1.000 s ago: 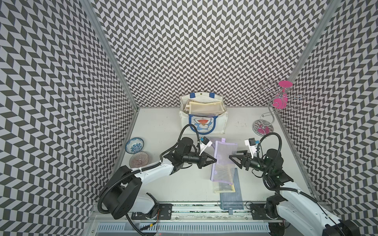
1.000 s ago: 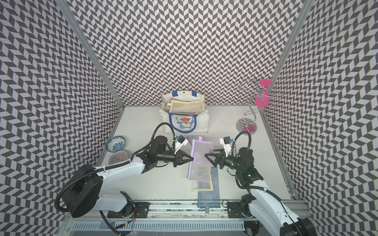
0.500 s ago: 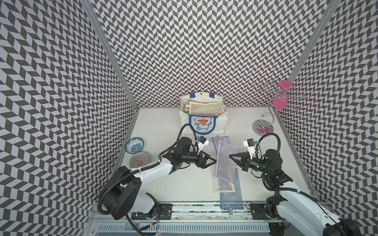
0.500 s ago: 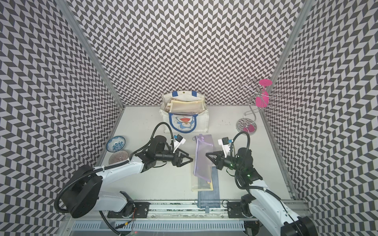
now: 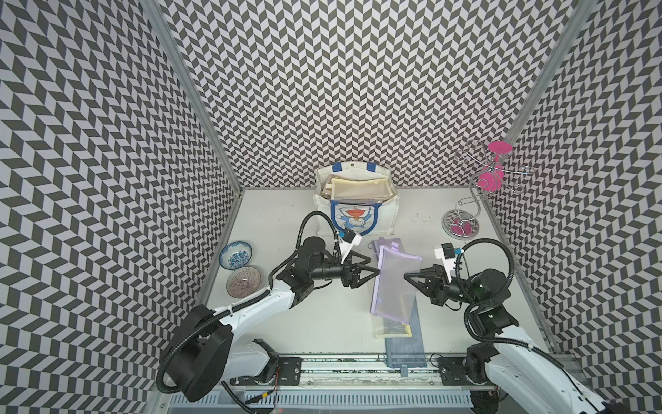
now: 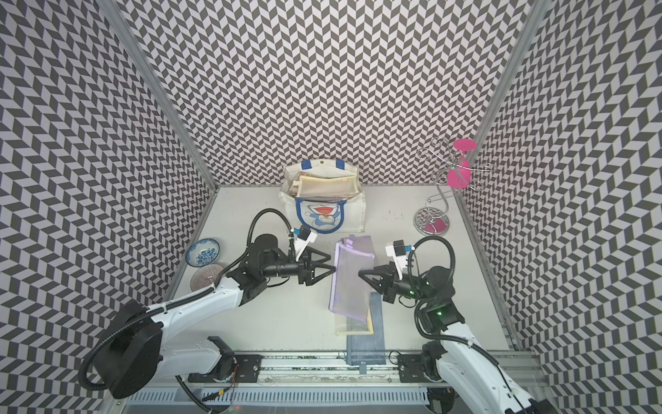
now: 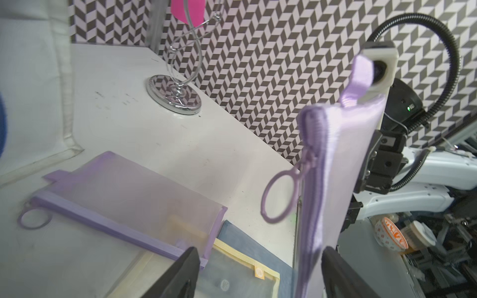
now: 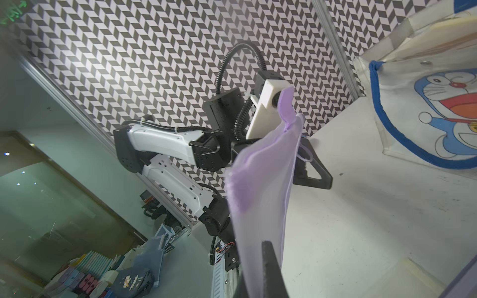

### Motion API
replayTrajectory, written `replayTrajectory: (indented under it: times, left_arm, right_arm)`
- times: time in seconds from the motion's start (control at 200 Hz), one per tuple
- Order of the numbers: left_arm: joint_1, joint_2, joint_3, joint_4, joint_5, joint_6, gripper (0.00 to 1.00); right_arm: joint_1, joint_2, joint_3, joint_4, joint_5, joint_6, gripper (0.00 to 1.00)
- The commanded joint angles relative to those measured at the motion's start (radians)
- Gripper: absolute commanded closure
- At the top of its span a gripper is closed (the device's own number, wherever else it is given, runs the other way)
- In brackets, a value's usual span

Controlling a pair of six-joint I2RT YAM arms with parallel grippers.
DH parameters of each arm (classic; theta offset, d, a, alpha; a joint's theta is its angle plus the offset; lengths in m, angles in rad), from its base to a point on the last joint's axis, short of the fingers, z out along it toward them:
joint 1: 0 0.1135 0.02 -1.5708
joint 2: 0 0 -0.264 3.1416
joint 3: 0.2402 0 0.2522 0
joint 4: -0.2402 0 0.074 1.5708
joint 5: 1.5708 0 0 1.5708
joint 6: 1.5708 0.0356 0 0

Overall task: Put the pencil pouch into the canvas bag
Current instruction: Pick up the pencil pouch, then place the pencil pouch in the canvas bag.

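Observation:
The pencil pouch (image 5: 394, 283) is a purple mesh zip pouch hanging above the table in both top views (image 6: 351, 283). My right gripper (image 5: 406, 276) (image 6: 360, 273) is shut on its right edge; in the right wrist view the gripper (image 8: 260, 273) pinches the mesh (image 8: 263, 193). My left gripper (image 5: 372, 265) (image 6: 331, 263) stands open at the pouch's left edge. In the left wrist view the pouch (image 7: 327, 180) stands between the gripper's (image 7: 258, 273) spread fingers, close to one of them. The canvas bag (image 5: 385, 218) (image 6: 354, 218) (image 8: 402, 108) stands upright at the back with flat things inside.
Under the held pouch lie another purple pouch (image 5: 388, 243) (image 7: 124, 191), a yellow-edged clear pouch (image 5: 392, 328) and a blue-grey one (image 5: 404, 347). Two bowls (image 5: 235, 254) (image 5: 243, 286) sit at the left wall. A chrome stand with pink discs (image 5: 462, 222) is at the back right.
The left gripper has let go of the pouch and opened. The right gripper has shut on the pouch's other edge and now carries it; the pouch has swung a little to the right.

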Motion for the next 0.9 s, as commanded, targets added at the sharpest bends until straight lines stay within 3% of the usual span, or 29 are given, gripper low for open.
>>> replayTrajectory:
  times: [0.0,0.065,0.15,0.295,0.33,0.406,0.461,0.526,0.676,0.896]
  left_arm:
    - [-0.054,0.015,0.008,0.176,0.075,-0.022,0.29]
    - [-0.079,0.036,0.019,0.174,0.078,-0.012,0.36]
    - [-0.081,0.037,-0.001,0.228,0.086,-0.042,0.64]
    - [-0.074,0.003,0.005,0.172,0.073,-0.011,1.0]
    - [-0.07,-0.007,0.016,0.137,0.068,0.002,1.0]
    - [-0.048,-0.033,0.079,-0.018,0.025,0.087,1.0]
    - [-0.028,-0.048,0.171,-0.223,-0.062,0.203,1.0]
    - [-0.005,-0.053,0.297,-0.441,-0.19,0.353,1.0]
    - [0.012,0.023,0.588,-0.708,-0.488,0.645,1.0]
    - [0.012,0.281,0.96,-0.714,-0.99,0.97,1.0]
  right_arm:
    - [0.008,0.0,0.02,0.089,-0.021,0.034,1.0]
    - [0.007,0.014,0.02,0.107,-0.022,0.041,1.0]
    - [0.008,0.029,0.026,0.106,-0.016,0.036,1.0]
    - [0.007,0.04,0.042,0.065,0.017,0.018,0.97]
    - [0.007,0.043,0.049,0.043,0.032,0.01,0.87]
    - [0.007,0.05,0.084,-0.066,0.09,-0.038,0.52]
    - [0.008,0.052,0.118,-0.193,0.175,-0.097,0.24]
    - [0.008,0.053,0.138,-0.285,0.261,-0.145,0.0]
    - [-0.001,0.038,0.16,-0.405,0.448,-0.179,0.01]
    - [-0.025,0.095,0.211,-0.477,0.508,-0.166,0.01]
